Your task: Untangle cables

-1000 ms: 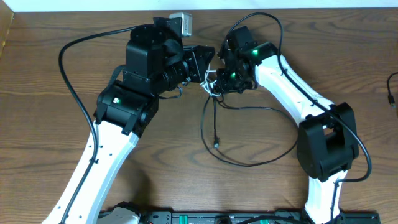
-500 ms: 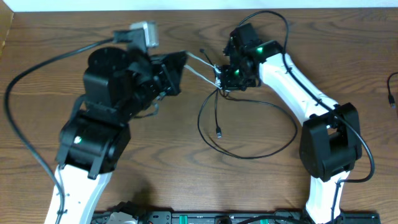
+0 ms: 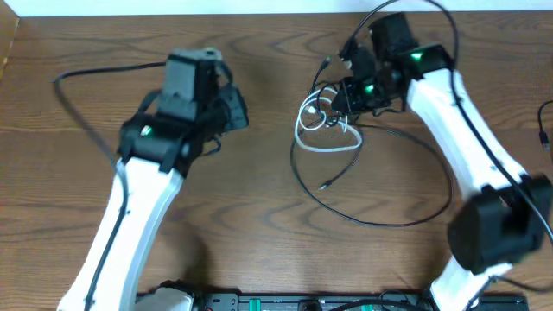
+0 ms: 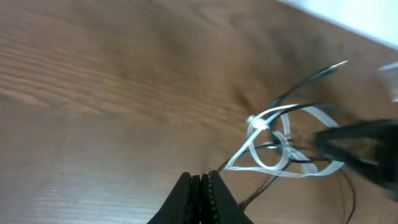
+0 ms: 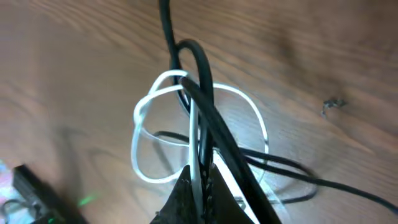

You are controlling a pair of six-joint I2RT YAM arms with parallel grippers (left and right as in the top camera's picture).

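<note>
While right gripper (image 5: 200,182) pinches white cable (image 5: 138,118) — black cable (image 5: 165,25) crossing it, left gripper (image 4: 200,184) clenched empty.

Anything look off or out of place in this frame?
Yes. The white cable lies in crumpled loops threaded through the black cable at the right gripper, which is shut on the white strand. The left gripper is shut on nothing, well apart from the tangle.

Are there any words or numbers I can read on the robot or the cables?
Nothing readable.
No letters or numbers on the white cable, black cable, table, left arm or right arm.
The black strip at the table's near edge: too small to tell.
The green spots on the arms: just lights.
</note>
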